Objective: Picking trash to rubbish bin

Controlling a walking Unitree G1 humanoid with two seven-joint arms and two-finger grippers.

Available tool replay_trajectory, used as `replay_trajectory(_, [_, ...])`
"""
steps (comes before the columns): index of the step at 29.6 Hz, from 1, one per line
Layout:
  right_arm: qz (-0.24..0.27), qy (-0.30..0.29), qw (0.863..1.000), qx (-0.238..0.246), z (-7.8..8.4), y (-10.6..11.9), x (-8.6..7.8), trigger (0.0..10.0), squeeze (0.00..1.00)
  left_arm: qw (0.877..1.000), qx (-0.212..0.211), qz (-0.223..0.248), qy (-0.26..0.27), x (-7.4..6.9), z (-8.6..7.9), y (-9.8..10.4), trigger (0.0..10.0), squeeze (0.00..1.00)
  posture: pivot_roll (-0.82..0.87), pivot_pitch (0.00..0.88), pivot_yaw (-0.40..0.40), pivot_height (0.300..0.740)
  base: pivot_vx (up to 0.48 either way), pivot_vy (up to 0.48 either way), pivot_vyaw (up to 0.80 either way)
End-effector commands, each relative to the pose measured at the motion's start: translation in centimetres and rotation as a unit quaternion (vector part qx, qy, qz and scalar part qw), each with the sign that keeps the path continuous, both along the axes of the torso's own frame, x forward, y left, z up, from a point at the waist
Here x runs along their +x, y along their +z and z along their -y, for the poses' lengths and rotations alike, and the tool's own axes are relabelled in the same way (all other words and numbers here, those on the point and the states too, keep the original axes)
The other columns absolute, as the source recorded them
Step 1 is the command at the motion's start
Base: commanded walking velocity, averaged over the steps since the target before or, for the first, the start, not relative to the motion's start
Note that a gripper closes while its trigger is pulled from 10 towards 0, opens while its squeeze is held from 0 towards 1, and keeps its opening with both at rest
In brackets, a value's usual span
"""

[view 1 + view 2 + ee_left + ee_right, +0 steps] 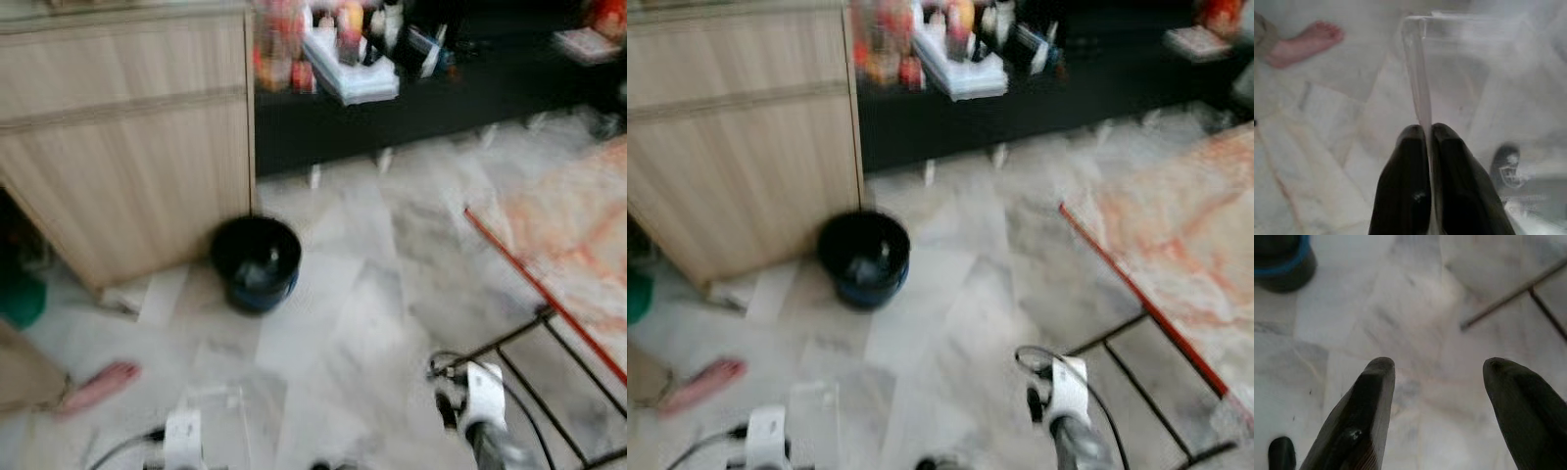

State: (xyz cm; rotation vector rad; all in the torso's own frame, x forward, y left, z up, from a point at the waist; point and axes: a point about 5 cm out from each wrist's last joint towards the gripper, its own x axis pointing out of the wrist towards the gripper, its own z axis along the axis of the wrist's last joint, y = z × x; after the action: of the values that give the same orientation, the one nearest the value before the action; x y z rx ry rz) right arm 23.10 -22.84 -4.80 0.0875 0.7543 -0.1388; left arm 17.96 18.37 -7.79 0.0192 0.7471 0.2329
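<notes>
A black rubbish bin (257, 262) with a blue band stands on the marble floor beside a wooden cabinet. My left gripper (1427, 134) is shut on the thin wall of a clear plastic container (1469, 73), which also appears faintly at the bottom of the left eye view as the clear plastic container (220, 416). My right gripper (1437, 369) hangs open above bare floor, nothing between its fingers (1374, 396). The bin (1283, 259) sits off to one corner in the right wrist view. The head views are blurred.
A person's bare foot (98, 385) rests on the floor at the left. The wooden cabinet (127, 137) stands at the back left, a dark low shelf (411, 88) with cluttered items behind. A marble-topped table with black metal legs (568, 255) is at the right.
</notes>
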Motion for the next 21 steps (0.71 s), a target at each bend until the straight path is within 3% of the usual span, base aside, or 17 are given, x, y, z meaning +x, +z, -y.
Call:
replay_trajectory(1, [-0.011, -0.004, 1.000, 0.005, -0.10, -0.44, -0.60, 10.0, 0.00, 0.998, -0.007, -0.056, 0.002, -2.72, 0.24, -1.42, 10.0, 0.00, 0.09, 0.186, -0.186, 0.740, 0.375, 0.000, 0.00])
replay_trajectory(21, [-0.011, -0.004, 1.000, 0.006, -0.17, -0.43, -0.55, 10.0, 0.00, 0.999, -0.006, -0.053, 0.001, -2.43, 0.16, -1.31, 10.0, 0.00, 0.10, 0.189, -0.189, 0.740, 0.369, 0.000, 0.00])
